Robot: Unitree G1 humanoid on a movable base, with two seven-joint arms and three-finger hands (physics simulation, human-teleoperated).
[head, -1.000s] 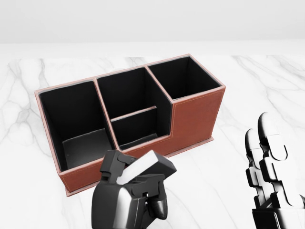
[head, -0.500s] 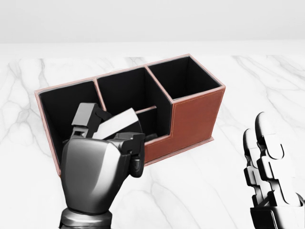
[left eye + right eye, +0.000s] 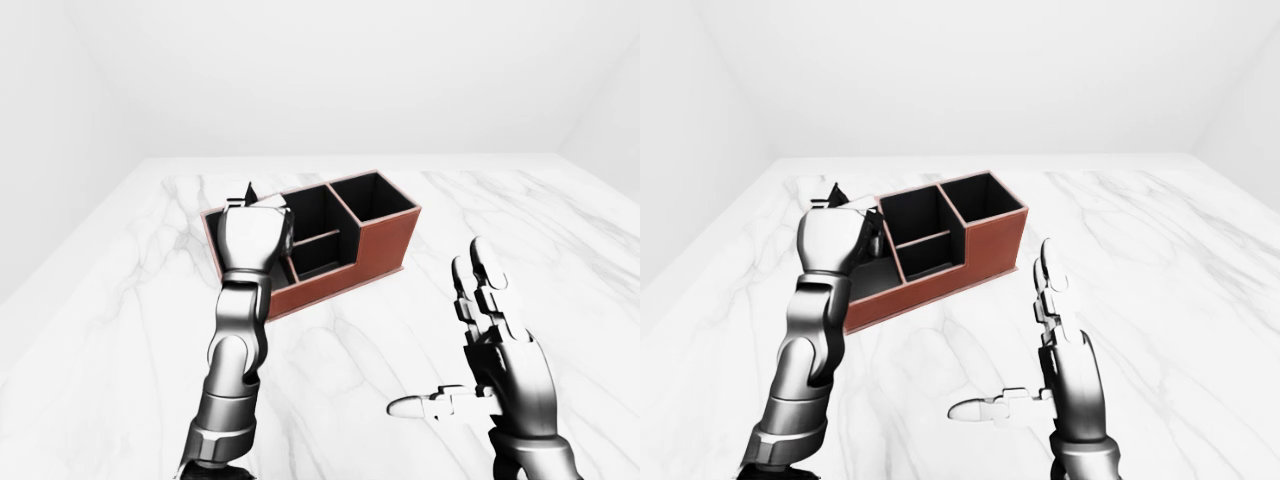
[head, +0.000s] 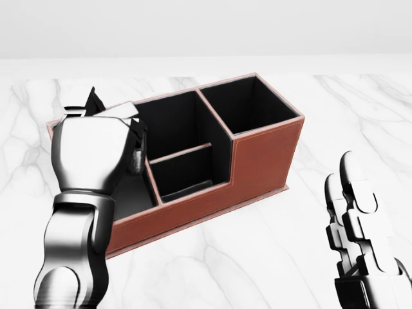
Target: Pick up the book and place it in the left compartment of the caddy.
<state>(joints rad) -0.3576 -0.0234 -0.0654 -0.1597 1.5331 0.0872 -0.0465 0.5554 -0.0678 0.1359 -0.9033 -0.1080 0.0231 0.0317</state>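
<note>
Left hand point(image 4: 90, 151) blocks the caddy point(image 4: 257, 154) left compartment; bare marble point(image 4: 270, 257) lies open toward the right hand point(image 4: 360, 225).

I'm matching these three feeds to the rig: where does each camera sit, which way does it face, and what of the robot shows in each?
Head view: on the head, looking steeply down at the caddy; left hand covers its left compartment, right hand at lower right.
Left-eye view: on the head, wider, looking ahead over the marble table to the white walls; both arms show.
Right-eye view: the same scene, shifted slightly; the book peeks above the left hand.
All three share the caddy and both hands.
</note>
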